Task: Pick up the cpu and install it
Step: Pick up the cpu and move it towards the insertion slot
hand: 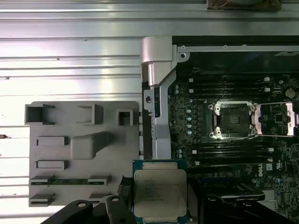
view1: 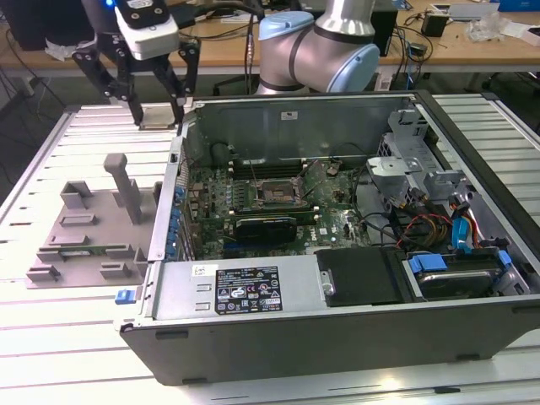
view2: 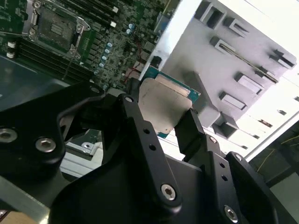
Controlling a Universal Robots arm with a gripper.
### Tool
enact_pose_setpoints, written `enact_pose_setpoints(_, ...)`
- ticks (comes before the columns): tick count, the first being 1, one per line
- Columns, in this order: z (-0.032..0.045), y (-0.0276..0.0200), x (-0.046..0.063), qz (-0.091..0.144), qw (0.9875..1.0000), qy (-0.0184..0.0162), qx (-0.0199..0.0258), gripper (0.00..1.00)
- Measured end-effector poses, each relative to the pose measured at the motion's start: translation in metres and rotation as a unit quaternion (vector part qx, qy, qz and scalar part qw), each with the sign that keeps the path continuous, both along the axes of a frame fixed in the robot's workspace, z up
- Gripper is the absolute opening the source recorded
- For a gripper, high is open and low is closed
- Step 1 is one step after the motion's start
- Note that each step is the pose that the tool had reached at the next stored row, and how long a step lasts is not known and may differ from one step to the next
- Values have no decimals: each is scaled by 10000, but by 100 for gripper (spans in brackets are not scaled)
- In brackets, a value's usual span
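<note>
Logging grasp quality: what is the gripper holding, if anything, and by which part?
The gripper holds the cpu, its fingers pinching two opposite side edges, silver top exposed.

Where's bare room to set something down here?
Bare table on the near side of the fixture, and behind it by the gripper holding the cpu. The case is crowded inside: board, cables.

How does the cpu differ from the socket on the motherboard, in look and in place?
The cpu has a pale silver top with a green rim; the socket is dark inside a metal frame. The cpu is gripped by the tool outside the case; the socket sits on the motherboard inside it, empty. Both are roughly square.
</note>
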State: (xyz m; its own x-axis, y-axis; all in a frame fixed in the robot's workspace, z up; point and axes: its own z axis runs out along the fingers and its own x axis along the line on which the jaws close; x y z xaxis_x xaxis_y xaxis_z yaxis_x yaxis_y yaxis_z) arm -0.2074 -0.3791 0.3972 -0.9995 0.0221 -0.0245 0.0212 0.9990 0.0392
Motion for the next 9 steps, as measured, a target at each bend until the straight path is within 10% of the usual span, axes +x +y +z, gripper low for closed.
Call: enact_pose_setpoints(9, 0, 0, 392, 0, 10000, 0, 0, 55)
